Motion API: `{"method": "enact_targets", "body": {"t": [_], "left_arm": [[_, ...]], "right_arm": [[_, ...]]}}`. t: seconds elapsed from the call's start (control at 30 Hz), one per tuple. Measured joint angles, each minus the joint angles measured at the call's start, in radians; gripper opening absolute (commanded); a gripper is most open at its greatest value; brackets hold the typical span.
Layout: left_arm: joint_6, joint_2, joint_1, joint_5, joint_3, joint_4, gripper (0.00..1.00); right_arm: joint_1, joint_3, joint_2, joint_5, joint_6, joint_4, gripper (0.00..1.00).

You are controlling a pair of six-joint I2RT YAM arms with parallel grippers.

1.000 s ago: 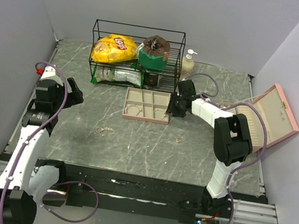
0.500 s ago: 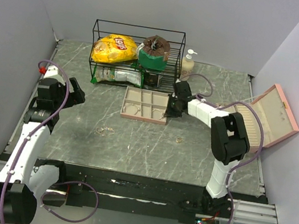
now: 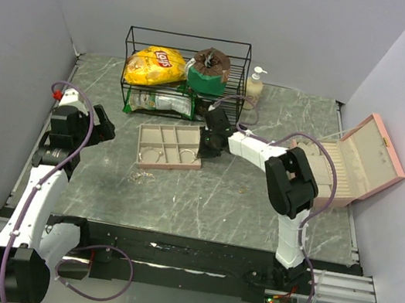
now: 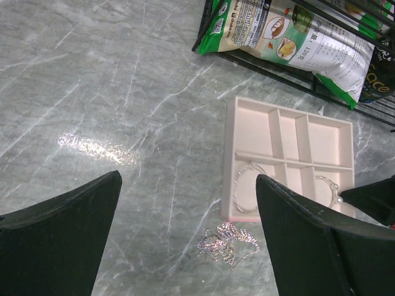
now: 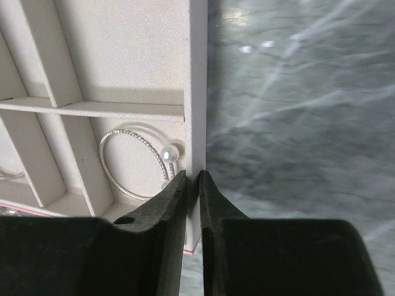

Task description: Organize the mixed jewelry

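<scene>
Centre of the top view: right gripper (image 5: 192,185) pinches the beige tray (image 5: 197,92) by its right wall, likely repositioning it. Chain tangle (image 4: 227,242) lies loose just below the tray; pearl hoop (image 5: 171,152) already inside. Left gripper (image 4: 188,179) wide, empty. Next: release, move to the pink box.

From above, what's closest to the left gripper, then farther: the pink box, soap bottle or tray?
From the left gripper:
1. tray, mid-table, just to its right.
2. soap bottle, at the back.
3. pink box, far right edge.
</scene>
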Motion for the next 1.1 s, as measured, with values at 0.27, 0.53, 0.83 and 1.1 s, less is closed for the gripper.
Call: {"method": "enact_targets", "body": {"t": [0.27, 0.53, 0.83, 1.1], "left_arm": [[0.001, 0.000, 0.000, -0.001, 0.000, 0.000, 0.96], [0.002, 0.001, 0.000, 0.000, 0.000, 0.000, 0.96], [0.003, 0.007, 0.000, -0.001, 0.000, -0.001, 0.96], [0.003, 0.005, 0.000, 0.000, 0.000, -0.003, 0.96]], "right_arm": [[0.050, 0.123, 0.077, 0.002, 0.103, -0.035, 0.24], [0.103, 0.156, 0.100, -0.016, 0.153, -0.015, 0.57], [0.050, -0.025, -0.211, 0.080, 0.132, -0.001, 0.69], [-0.270, -0.384, -0.753, 0.307, 0.260, -0.051, 0.68]]}}
